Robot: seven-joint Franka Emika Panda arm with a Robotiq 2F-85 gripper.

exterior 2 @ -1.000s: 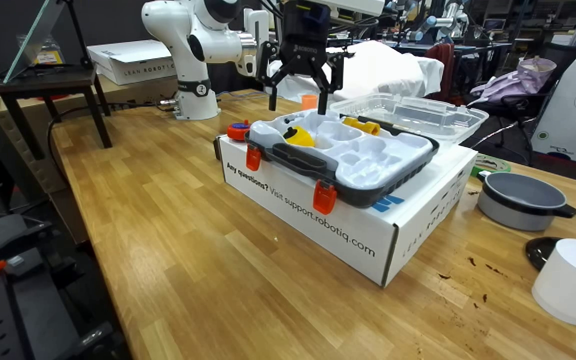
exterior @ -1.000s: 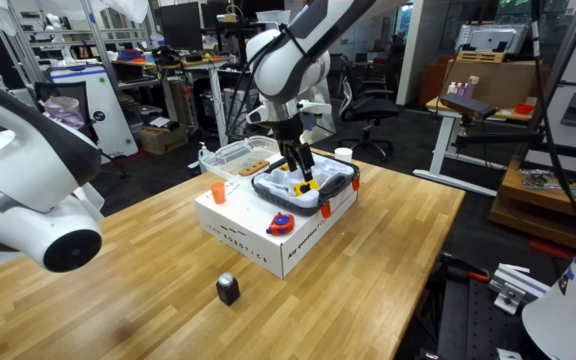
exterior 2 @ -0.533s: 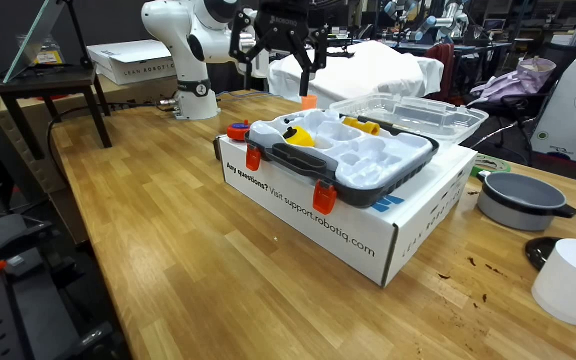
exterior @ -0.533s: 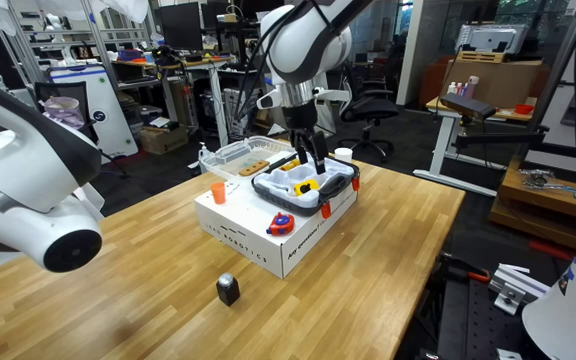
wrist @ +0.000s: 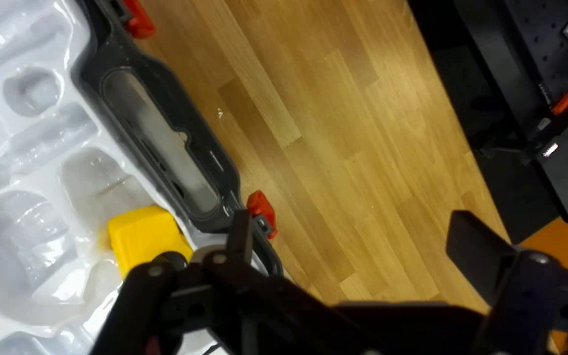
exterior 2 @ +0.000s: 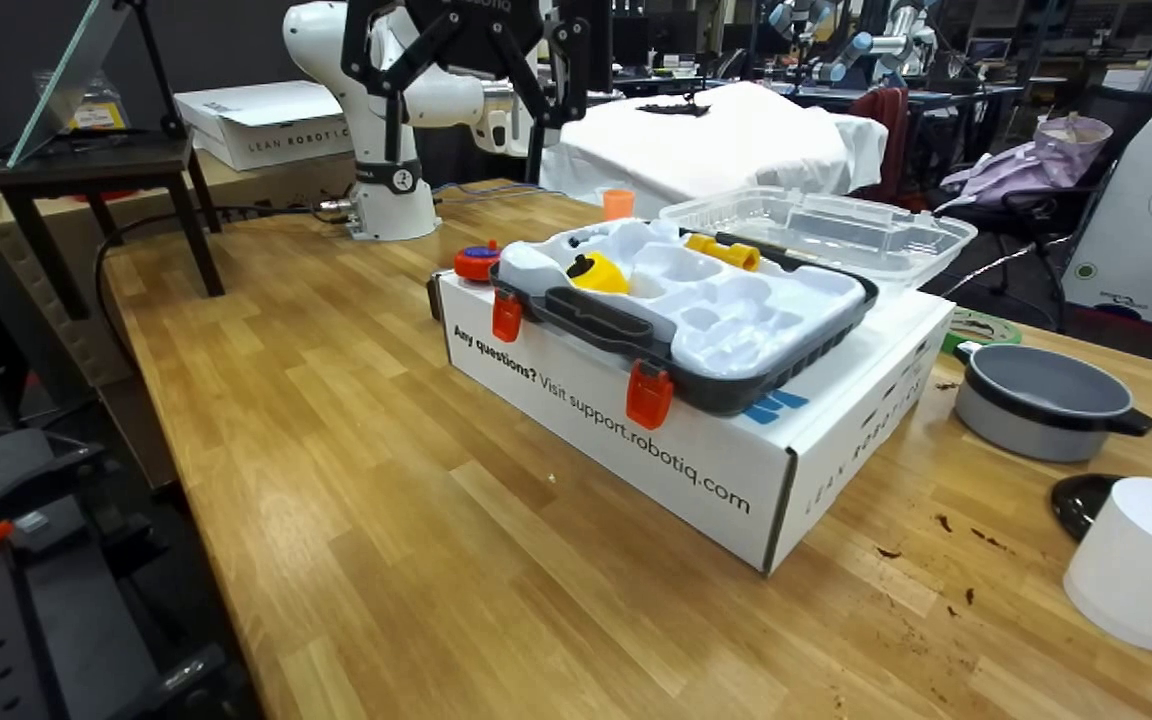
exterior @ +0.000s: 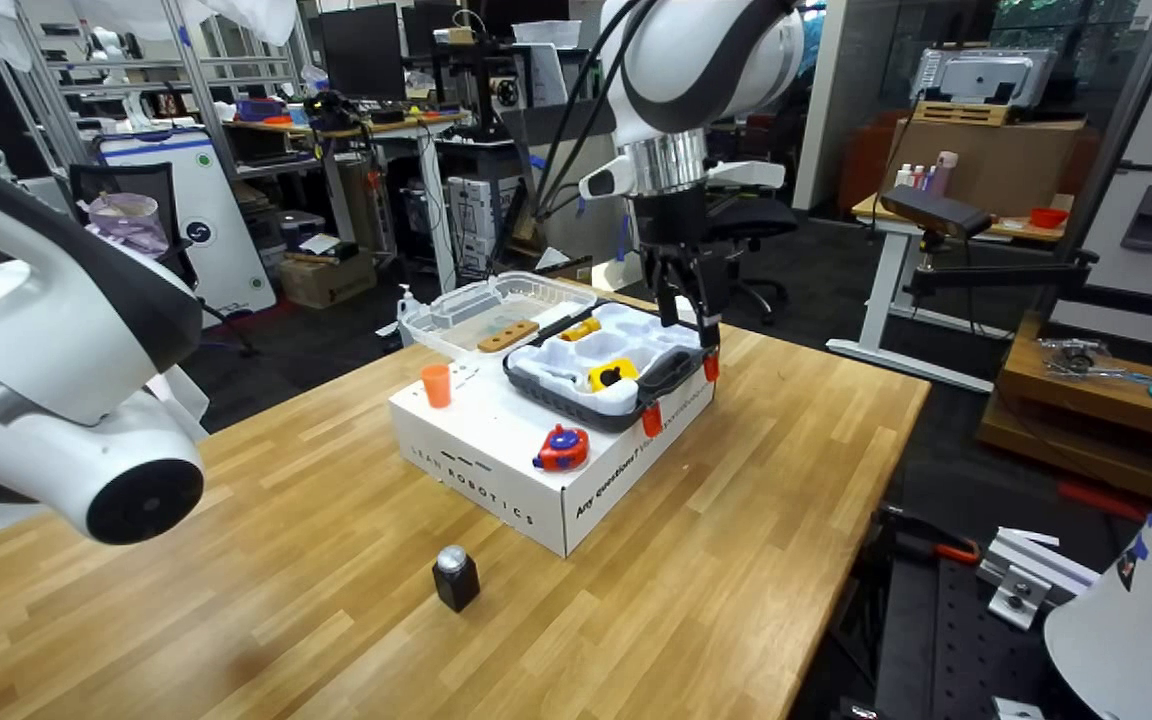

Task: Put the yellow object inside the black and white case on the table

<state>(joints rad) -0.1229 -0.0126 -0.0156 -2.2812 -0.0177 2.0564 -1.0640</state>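
The yellow object (exterior: pixel 613 375) lies in a recess of the black and white case (exterior 2: pixel 766 300), near its handle side. It shows in the wrist view (wrist: pixel 148 236) with its black part half hidden by a gripper finger. The case stands open on the white box, which rests on the table (exterior 2: pixel 386 480). My gripper (wrist: pixel 353 231) is open and empty. In the wrist view its gap is over bare wood beside the case's handle side. In both exterior views it (exterior: pixel 691 332) (exterior 2: pixel 464 160) is raised and apart from the yellow object.
The white box (exterior 2: pixel 616 430) also bears a red-blue piece (exterior: pixel 562 448), an orange cup (exterior: pixel 436 386) and a clear lid (exterior 2: pixel 826 235). A yellow-orange tube (exterior 2: pixel 723 251) lies in the case. A black bottle (exterior: pixel 456 578), grey pot (exterior 2: pixel 1044 410) and white cup (exterior 2: pixel 1146 565) stand on the table.
My open gripper has moved away from above the case, to the right in an exterior view, to the left and up in an exterior view. The yellow object and the case have not moved.
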